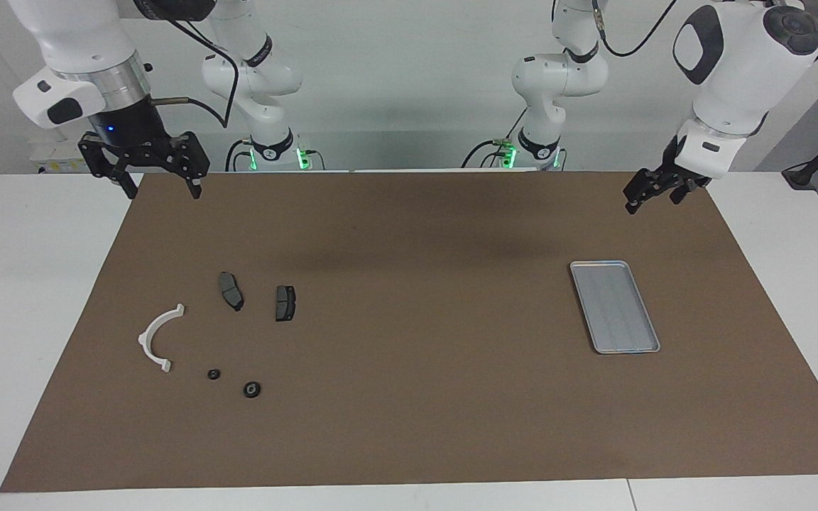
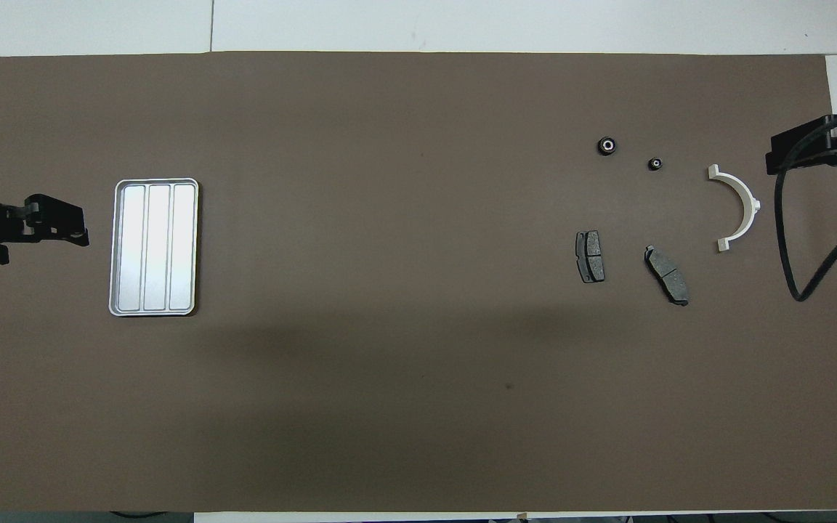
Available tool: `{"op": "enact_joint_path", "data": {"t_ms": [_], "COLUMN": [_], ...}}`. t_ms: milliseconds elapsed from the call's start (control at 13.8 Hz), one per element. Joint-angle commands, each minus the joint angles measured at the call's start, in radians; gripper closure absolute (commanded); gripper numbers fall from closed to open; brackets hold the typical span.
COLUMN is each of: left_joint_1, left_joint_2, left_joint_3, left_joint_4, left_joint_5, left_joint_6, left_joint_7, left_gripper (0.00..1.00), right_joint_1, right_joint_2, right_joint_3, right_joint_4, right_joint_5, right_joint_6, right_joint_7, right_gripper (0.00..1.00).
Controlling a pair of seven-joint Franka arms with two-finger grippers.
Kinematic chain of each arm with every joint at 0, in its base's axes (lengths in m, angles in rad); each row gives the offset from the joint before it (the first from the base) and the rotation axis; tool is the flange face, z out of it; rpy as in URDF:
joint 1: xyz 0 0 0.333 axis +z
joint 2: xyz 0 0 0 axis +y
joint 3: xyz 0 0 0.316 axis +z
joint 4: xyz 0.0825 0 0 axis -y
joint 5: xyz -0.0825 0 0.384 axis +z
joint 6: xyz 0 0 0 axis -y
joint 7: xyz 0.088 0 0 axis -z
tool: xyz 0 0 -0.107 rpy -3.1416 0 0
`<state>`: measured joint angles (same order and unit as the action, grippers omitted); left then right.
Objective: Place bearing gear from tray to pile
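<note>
The silver tray (image 1: 615, 306) (image 2: 154, 247) lies toward the left arm's end of the mat, and nothing lies in it. The pile is at the right arm's end: a white arc (image 1: 155, 338) (image 2: 737, 207), two dark brake pads (image 1: 231, 290) (image 1: 285, 302), and farther from the robots a small black bearing gear (image 1: 252, 389) (image 2: 607, 145) beside a smaller black round part (image 1: 214, 374) (image 2: 654, 164). My right gripper (image 1: 162, 190) (image 2: 773, 154) hangs open and empty over the mat's edge by the white arc. Open and empty too, my left gripper (image 1: 650, 202) (image 2: 83, 226) waits over the mat beside the tray.
A brown mat (image 1: 409, 426) covers most of the white table (image 1: 18, 284). A black cable (image 2: 789, 247) droops from the right arm over the mat's edge beside the arc.
</note>
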<state>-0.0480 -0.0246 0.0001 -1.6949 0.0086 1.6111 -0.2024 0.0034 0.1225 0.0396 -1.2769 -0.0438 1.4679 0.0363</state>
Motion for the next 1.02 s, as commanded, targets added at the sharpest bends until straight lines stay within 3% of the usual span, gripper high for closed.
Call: {"op": "enact_joint_path", "data": {"t_ms": [0,73,290,943], "left_joint_1": [-0.001,-0.001,-0.001,-0.001], "left_joint_2": [-0.025,-0.025,-0.025,-0.026], "left_joint_3": [0.001,0.001,0.001,0.001], "left_joint_4": [-0.020,-0.020,-0.020,-0.020], "left_joint_5": [-0.012,-0.012,-0.012,-0.012], "left_joint_6": [0.006,0.006,0.006,0.006], "left_joint_7": [0.005,0.005,0.005,0.005], "left_gripper": [0.00,0.00,0.00,0.00], "right_joint_1": [-0.006,-0.005,0.024,0.018], "right_joint_2": [-0.133,-0.159,-0.173,-0.162], "right_joint_3": [-0.017,-0.017,-0.053,-0.082], "right_joint_4": [-0.207,-0.263,-0.288,-0.291], "right_joint_5": [0.028,0.030,0.030,0.065], "right_joint_6": [0.105,0.135,0.124,0.117], "right_joint_7": [-0.032,-0.032,-0.033,-0.062], "right_gripper": [0.00,0.00,0.00,0.00]}}
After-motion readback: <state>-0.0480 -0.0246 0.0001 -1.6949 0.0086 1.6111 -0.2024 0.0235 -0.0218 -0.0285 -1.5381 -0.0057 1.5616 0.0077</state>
